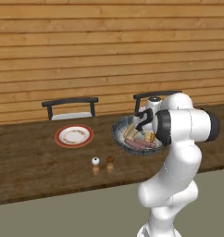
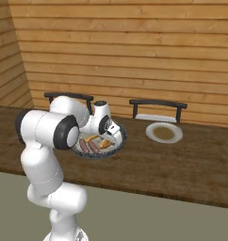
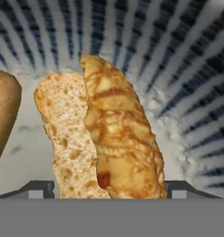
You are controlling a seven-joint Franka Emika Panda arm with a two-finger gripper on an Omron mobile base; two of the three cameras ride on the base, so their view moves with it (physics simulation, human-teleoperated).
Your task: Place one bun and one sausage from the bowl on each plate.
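Hand view: my gripper (image 3: 107, 189) sits low in the bowl (image 3: 188, 69), finger tips (image 3: 40, 189) spread wide either side of the bun (image 3: 118, 139). Jaws look open with daylight between each tip and the bread, so no grip as far as I can tell.

Bun is a golden glazed roll lying lengthwise along my approach, with its pale crumbly cut side (image 3: 63, 134) on the left. A second brown roll (image 3: 3, 115) sits at the left edge, apart from it.

Doing it well, my read:
- Centre on the whole bun. The pale side belongs between the tips too.
- Close slowly; bread is soft and will squash.
- Lift straight up to clear the bowl wall before swinging.

Left base view: bowl (image 1: 119, 136) on the wooden table (image 1: 35, 162), sausages (image 1: 140, 144) lying at its near side. Red-rimmed plate (image 1: 74, 136) is well to the left. Right base view: pale plate (image 2: 164, 133) lies right of the bowl (image 2: 118, 143). Both plates look bare, so either one takes this bun.
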